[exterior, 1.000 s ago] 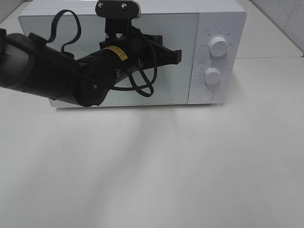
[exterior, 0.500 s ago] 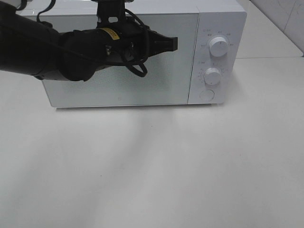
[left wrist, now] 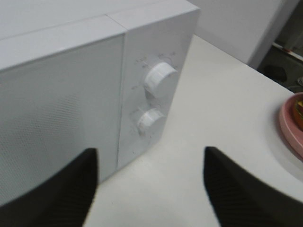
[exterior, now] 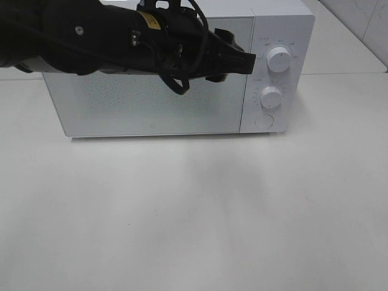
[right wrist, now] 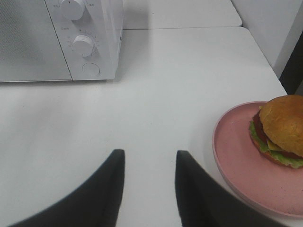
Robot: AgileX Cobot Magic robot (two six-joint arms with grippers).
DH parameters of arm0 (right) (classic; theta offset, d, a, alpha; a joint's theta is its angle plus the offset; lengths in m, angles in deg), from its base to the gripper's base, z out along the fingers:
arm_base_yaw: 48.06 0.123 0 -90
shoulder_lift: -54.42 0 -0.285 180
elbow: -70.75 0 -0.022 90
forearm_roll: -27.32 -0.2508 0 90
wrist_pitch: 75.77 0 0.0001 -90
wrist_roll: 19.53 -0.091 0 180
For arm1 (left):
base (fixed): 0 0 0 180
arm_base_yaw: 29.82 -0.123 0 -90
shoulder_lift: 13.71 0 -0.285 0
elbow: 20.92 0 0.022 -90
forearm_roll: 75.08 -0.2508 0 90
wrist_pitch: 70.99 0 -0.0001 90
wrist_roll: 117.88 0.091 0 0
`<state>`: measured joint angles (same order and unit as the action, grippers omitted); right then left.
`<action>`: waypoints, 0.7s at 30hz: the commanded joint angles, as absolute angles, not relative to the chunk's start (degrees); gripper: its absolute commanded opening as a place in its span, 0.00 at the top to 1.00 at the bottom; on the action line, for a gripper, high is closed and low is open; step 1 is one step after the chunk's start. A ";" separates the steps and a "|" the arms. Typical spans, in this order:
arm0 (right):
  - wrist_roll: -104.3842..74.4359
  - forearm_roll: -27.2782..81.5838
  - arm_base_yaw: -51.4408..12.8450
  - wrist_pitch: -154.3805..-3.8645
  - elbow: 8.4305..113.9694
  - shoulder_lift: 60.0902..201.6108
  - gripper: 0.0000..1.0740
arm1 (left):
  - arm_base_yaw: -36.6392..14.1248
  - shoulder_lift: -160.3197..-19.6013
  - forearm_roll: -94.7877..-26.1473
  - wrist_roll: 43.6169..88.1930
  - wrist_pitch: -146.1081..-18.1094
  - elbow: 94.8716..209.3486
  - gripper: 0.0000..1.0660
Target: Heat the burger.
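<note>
The burger (right wrist: pixel 279 130) sits upright, bun-top up, on pink plate (right wrist: pixel 236 156).

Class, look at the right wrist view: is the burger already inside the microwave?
No: the burger sits on the pink plate, apart from the microwave.

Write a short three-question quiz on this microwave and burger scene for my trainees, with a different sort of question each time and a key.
1. True or false: the microwave door is shut.
2. Multiple choice: the burger sits on A) the microwave's roof, B) a pink plate, C) the bare table.
3. Fill in: the microwave's control panel carries ___ round white knobs above a round button.

Key
1. True: the door lies flush with the front.
2. B: the burger rests on the plate, apart from the microwave.
3. Two, one above the other.
</note>
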<state>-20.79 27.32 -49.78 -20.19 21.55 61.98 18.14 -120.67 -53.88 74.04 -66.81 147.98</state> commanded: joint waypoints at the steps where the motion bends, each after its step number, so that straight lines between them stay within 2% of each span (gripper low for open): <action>1: -20.73 27.32 -49.95 -20.59 21.49 60.32 0.64 | 18.82 -116.03 -54.05 74.50 -78.21 148.44 0.04; 8: -20.73 27.32 -49.95 -20.59 21.49 60.32 0.64 | 18.82 -110.36 -55.20 73.75 -88.64 148.44 0.04; 10: -20.73 27.32 -49.95 -20.59 21.49 60.32 0.64 | 18.65 -107.72 -56.74 70.89 -92.14 148.44 0.04; 11: -20.73 27.32 -49.95 -20.59 21.49 60.32 0.64 | 18.65 -107.72 -56.74 70.89 -92.14 148.44 0.04; 12: -20.73 27.32 -49.95 -20.59 21.49 60.32 0.64 | 17.85 -106.35 -58.81 67.80 -95.34 148.44 0.04; 13: -20.73 27.32 -49.95 -20.59 21.49 60.32 0.64 | 17.85 -106.35 -58.81 67.80 -95.34 148.44 0.04; 16: -20.73 27.32 -49.95 -20.59 21.49 60.32 0.64 | 15.73 -103.31 -67.17 58.11 -107.89 148.44 0.04; 19: -20.73 27.32 -49.95 -20.59 21.49 60.32 0.64 | 14.93 -102.51 -68.95 56.45 -110.47 148.44 0.04; 21: -20.73 27.32 -49.95 -20.59 21.49 60.32 0.64 | 10.34 -99.59 -75.65 52.15 -118.61 148.44 0.04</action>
